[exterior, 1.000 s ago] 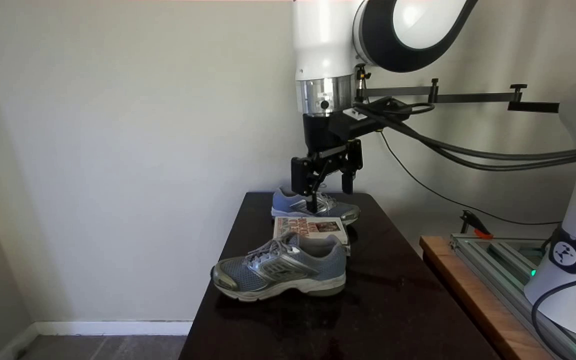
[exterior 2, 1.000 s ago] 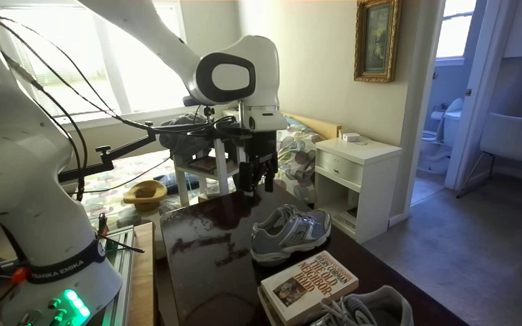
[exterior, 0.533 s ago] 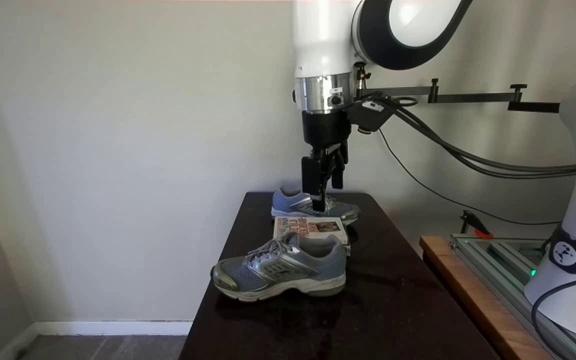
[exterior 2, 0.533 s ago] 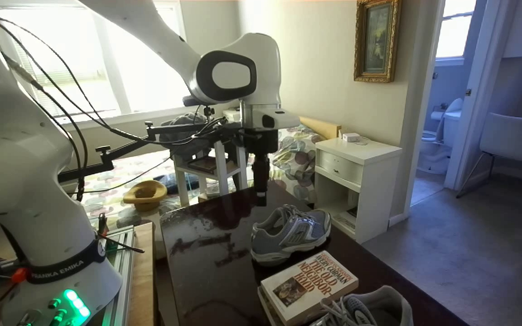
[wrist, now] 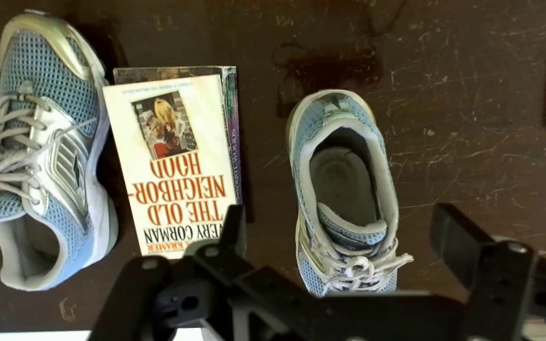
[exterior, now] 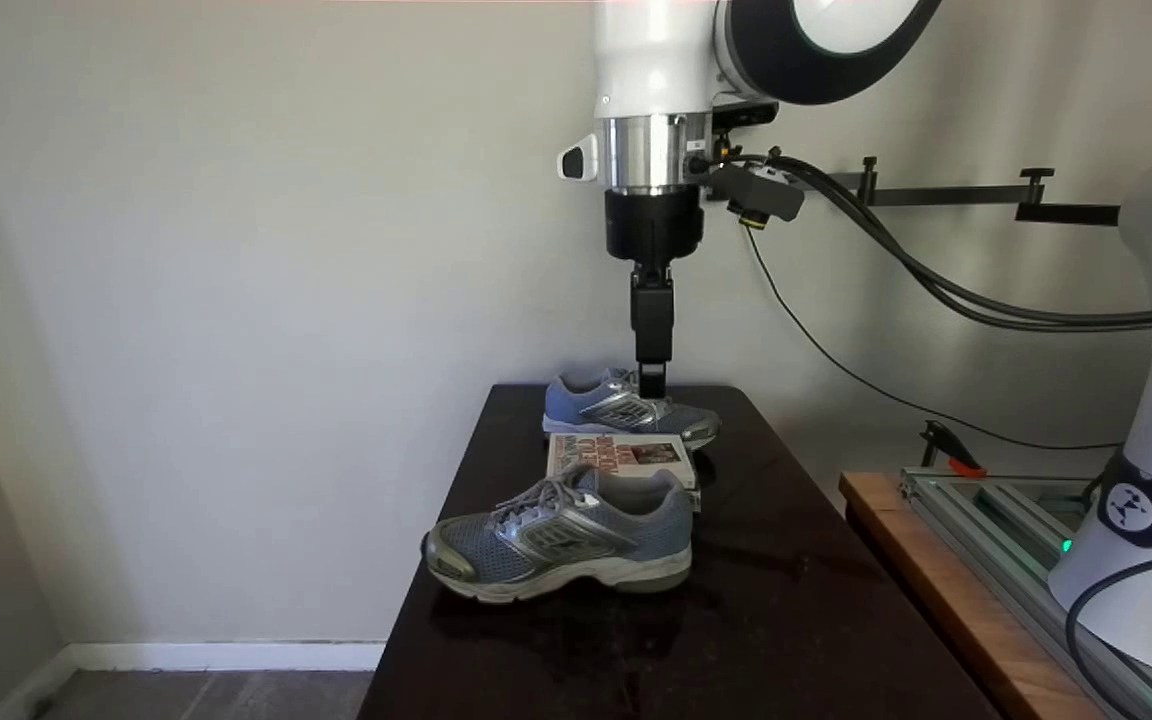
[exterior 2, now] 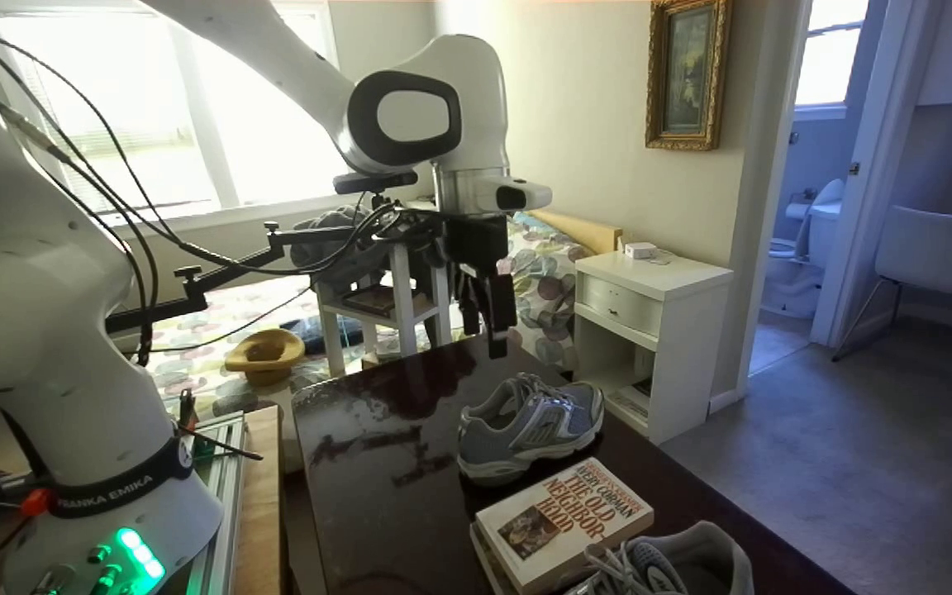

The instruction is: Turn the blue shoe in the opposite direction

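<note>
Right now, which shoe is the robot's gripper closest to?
The shoe with its heel toward the wrist view's top: the gripper hangs above it. The other shoe lies beyond the books.

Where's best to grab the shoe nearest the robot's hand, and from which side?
Probably across the middle of the shoe, beside the laces, coming from straight above, fingers down both long sides: it sits upright, its sides exposed, and the wrist view shows a gap between it and the books.
</note>
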